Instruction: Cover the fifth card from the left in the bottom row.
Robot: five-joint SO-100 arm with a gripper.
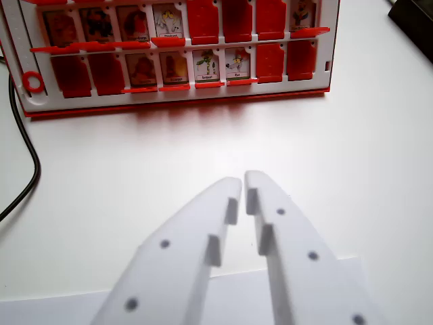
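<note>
The white jaws [242, 181] sit nearly closed, tips a thin gap apart, holding nothing, low over the bare white table [352, 135]. The red board [176, 101] lies well ahead, across the top of the wrist view. In its bottom row, the fifth card [206, 66] shows uncovered, ahead and slightly to the wrist view's left of the tips. A black cable [24, 145] curves at the left.

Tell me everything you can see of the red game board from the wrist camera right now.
The red game board looks like plastic with a white inner frame, lying at the top of the view on the white table, its near edge slanting slightly. Two rows of slots show. Some red flaps cover their cards, others expose pictures, too blurred to read. A red ring sits on its left frame. The gripper is well short of it, touching nothing.
</note>
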